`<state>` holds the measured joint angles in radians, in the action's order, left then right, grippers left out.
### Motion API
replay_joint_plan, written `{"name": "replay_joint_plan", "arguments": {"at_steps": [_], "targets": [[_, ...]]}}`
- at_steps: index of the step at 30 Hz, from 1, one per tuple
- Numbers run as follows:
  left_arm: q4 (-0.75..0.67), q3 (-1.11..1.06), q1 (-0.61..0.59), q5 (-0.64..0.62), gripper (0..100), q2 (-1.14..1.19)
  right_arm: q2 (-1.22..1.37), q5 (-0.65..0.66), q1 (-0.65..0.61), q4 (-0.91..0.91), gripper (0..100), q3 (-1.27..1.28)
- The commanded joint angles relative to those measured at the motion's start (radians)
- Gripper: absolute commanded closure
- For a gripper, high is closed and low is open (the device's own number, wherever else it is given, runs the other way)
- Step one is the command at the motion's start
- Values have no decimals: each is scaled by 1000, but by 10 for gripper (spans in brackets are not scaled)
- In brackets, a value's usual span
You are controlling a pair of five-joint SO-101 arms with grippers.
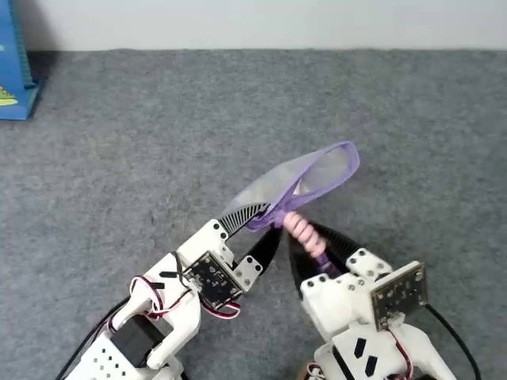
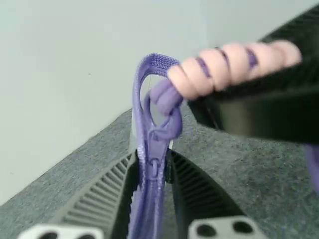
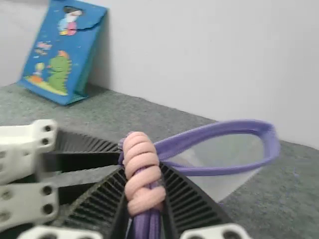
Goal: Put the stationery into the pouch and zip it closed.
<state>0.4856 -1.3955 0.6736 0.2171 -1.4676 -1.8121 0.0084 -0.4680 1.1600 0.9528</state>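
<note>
A purple pouch [image 1: 305,178] with see-through mesh sides is held up off the grey table, its mouth partly gaping. My left gripper [image 1: 257,224] is shut on the pouch's zipper end; in the left wrist view the purple zipper tape [image 2: 149,149] stands pinched between its ribbed fingers [image 2: 112,189]. My right gripper [image 1: 313,244] is shut on the pink knotted zipper pull [image 1: 303,231], right beside the left gripper. From the right wrist, the pink pull [image 3: 142,172] sits clamped between the jaws, with the pouch's open purple rim [image 3: 224,132] beyond.
A blue gift bag [image 1: 12,71] with a dinosaur print stands at the table's far left corner against the wall [image 3: 65,50]. Grey carpet-like table surface [image 1: 142,142] spreads around both arms.
</note>
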Motion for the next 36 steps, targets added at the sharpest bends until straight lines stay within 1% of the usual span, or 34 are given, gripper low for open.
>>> {"name": "replay_joint_plan", "arguments": {"at_steps": [1,4,6,9,15,18,20,22,25,27,29,32,36], "targets": [[15,7,2,12,937,-2,-4,-11,41,-30,991,-61],[14,-2,2,8,862,2,-4,-11,7,-28,991,-61],[11,-24,2,-37,810,-2,-4,-11,-22,-27,991,-61],[11,-30,2,-81,773,-2,-4,-11,-50,-25,991,-61],[9,-30,0,-81,797,-2,-4,-11,-53,-7,991,-68],[9,-24,0,-80,825,-2,-4,-11,-53,-7,991,-68],[-11,-28,0,-78,852,-2,-4,-11,-53,-7,991,-68],[-31,-30,2,-48,891,2,-4,-11,-53,-7,991,-68],[-35,-30,2,8,983,-2,-4,-11,-45,-8,991,-68],[-32,-30,2,17,986,-2,-4,-8,-39,-10,991,-66],[-31,-30,2,17,988,-2,-2,-3,5,-16,991,-63],[-3,-24,2,17,989,-2,1,-8,124,-62,991,-46],[31,-22,-3,17,989,-3,1,-3,255,-194,991,55]]}}
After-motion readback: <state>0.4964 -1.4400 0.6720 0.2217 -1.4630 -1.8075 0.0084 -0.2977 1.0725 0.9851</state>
